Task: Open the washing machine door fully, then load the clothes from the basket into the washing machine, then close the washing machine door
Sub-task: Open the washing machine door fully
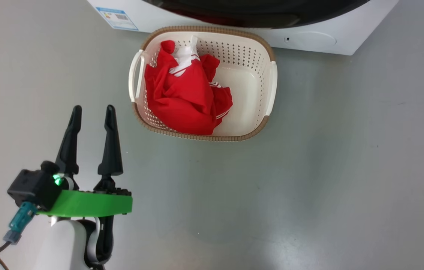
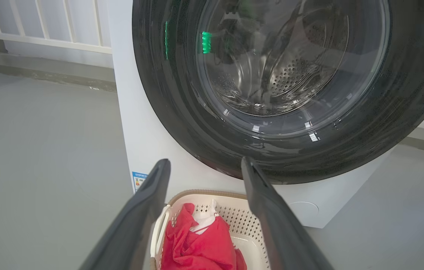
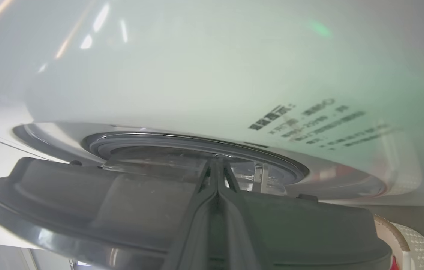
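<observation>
The washing machine (image 1: 346, 41) stands at the top of the head view, with the black edge of the washing machine door (image 1: 256, 15) above the basket (image 1: 249, 48). The clothes (image 1: 185, 93) lie bunched in the basket's left half. My left gripper (image 1: 93, 108) hangs open over the floor, left of and nearer than the basket, with nothing in it. In the right wrist view the door (image 3: 84, 202) stands ajar from the grey gasket (image 3: 197, 144). My right gripper (image 3: 217, 165) is shut, its fingers lying along the door's inner side with nothing seen between them.
A blue energy sticker (image 1: 116, 18) and a round filter cap (image 1: 311, 38) mark the machine's lower front. Grey floor (image 1: 309, 168) spreads around the basket. A white railing (image 2: 47, 37) and a low ledge stand behind the machine's left side. A cable trails from my left wrist.
</observation>
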